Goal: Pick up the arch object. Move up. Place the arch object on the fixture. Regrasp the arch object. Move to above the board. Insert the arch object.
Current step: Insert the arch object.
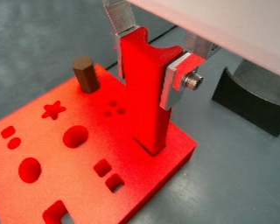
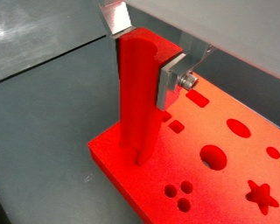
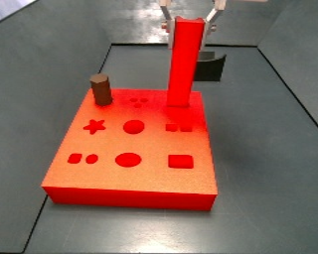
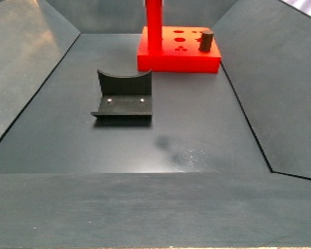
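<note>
The arch object, a long bright red bar, stands upright with my gripper shut on its upper part. Silver fingers press on both of its sides. Its lower end meets the red-orange board at the edge nearest the fixture. How deep it sits there I cannot tell. In both side views the arch object rises straight from the board. My gripper shows at the bar's top. The dark fixture lies apart on the floor.
A short brown peg stands in the board near one corner. Star, circle and square cut-outs cover the board's top. Sloped grey walls enclose the dark floor.
</note>
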